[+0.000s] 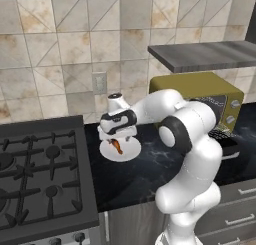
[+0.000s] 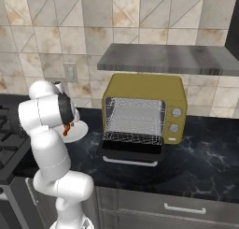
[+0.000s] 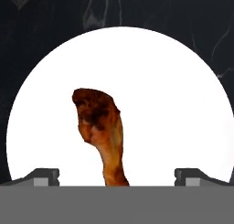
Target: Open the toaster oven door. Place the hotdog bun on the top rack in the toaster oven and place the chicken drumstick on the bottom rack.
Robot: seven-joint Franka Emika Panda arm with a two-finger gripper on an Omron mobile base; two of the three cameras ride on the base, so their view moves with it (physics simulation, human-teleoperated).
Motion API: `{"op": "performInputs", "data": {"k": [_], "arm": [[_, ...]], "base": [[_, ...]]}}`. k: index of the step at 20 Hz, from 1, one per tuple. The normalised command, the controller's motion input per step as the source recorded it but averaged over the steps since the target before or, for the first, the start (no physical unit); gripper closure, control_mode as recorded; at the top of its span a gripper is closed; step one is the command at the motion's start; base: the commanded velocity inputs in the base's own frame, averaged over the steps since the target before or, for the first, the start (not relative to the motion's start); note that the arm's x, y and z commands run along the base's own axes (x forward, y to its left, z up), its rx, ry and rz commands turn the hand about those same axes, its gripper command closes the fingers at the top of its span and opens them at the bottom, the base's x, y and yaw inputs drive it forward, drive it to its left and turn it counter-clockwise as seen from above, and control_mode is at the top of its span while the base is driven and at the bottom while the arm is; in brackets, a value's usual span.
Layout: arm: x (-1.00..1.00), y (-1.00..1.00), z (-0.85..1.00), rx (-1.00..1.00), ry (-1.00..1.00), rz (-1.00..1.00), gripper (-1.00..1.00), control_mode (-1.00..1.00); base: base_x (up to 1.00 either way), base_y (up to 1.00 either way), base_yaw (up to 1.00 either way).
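The white plate (image 3: pixel 183 81) on the dark counter (image 2: pixel 205 153) has the chicken drumstick (image 3: pixel 103 131) lying on it. The gripper (image 3: pixel 116 175) hangs right above it, fingers wide apart and holding nothing. The toaster oven (image 2: pixel 144 106) has its door (image 2: pixel 133 153) folded down

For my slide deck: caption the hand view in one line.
Open fingers poised over the chicken drumstick lying on a white plate on the dark counter.
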Motion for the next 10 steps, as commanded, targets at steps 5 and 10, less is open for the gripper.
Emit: {"op": "performInputs", "data": {"k": [5,10], "arm": [[0.18,0.07,-0.20,0.00,-0.04,0.00,-1.00,-1.00],[0.18,0.02,-0.22,0.01,-0.02,0.00,-1.00,-1.00]], "base": [[0.00,0.00,0.00],[0.00,0.00,0.00]]}}
